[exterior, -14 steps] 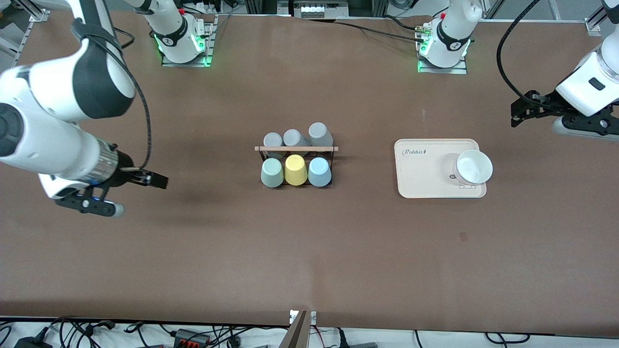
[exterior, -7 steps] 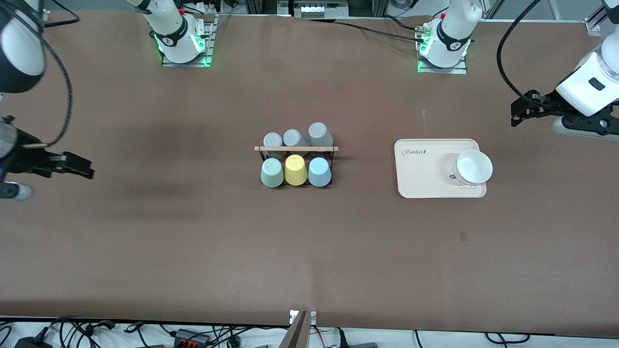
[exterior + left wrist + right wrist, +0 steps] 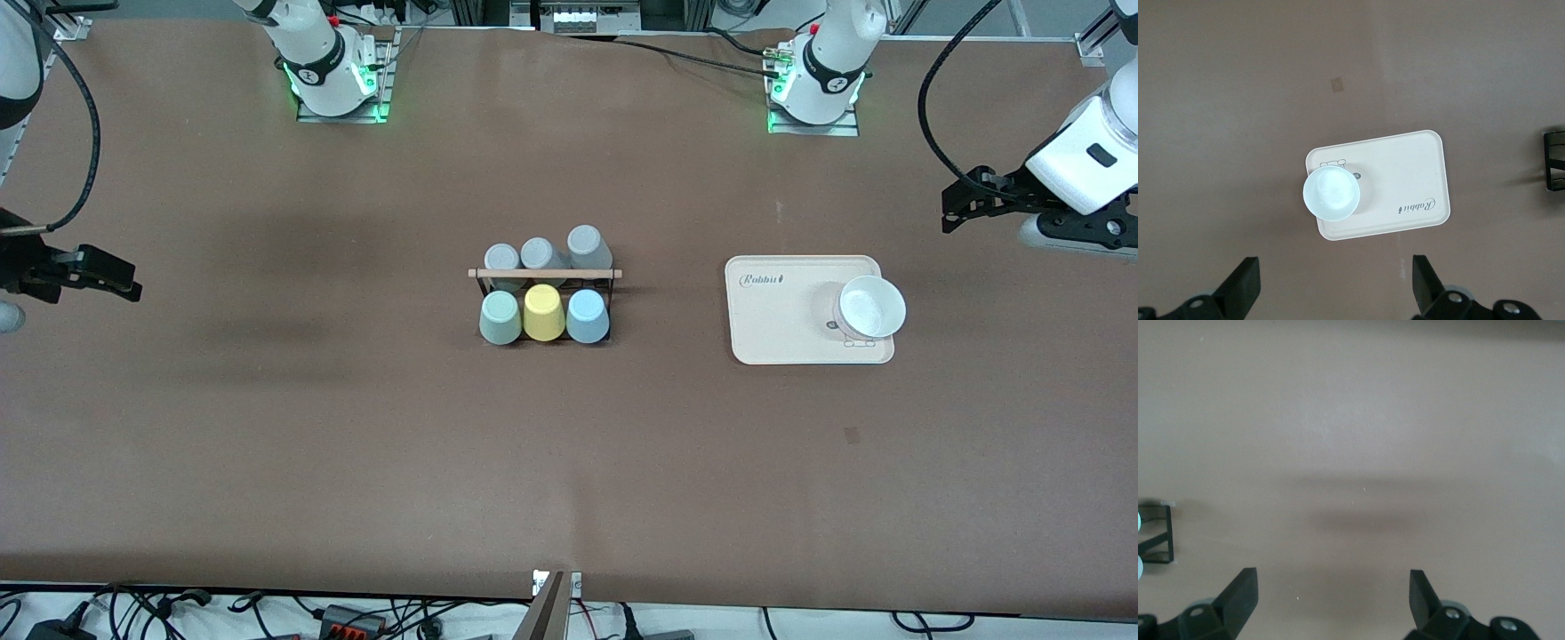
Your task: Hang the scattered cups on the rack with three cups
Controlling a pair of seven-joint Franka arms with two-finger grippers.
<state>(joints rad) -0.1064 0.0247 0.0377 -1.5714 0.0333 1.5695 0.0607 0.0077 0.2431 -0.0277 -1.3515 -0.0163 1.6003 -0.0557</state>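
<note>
The black wire rack (image 3: 544, 275) with a wooden rod stands mid-table. On its row nearer the front camera sit the mint green cup (image 3: 500, 317), a yellow cup (image 3: 543, 312) and the light blue cup (image 3: 587, 316), all upside down. Three grey cups (image 3: 538, 253) sit on the farther row. My right gripper (image 3: 123, 277) is open and empty over bare table at the right arm's end; it shows open in the right wrist view (image 3: 1331, 590), with a rack corner (image 3: 1158, 535) at the edge. My left gripper (image 3: 949, 207) is open and empty over bare table at the left arm's end, also shown open in the left wrist view (image 3: 1335, 287).
A beige tray (image 3: 773, 311) lies between the rack and the left arm's end, with a white bowl (image 3: 872, 307) on it. Both show in the left wrist view, tray (image 3: 1411, 177) and bowl (image 3: 1331, 193). Cables run along the table's edges.
My right arm has swung away from the rack toward its own end of the table, gripper open and empty. The left arm has barely moved. The cups stay put.
</note>
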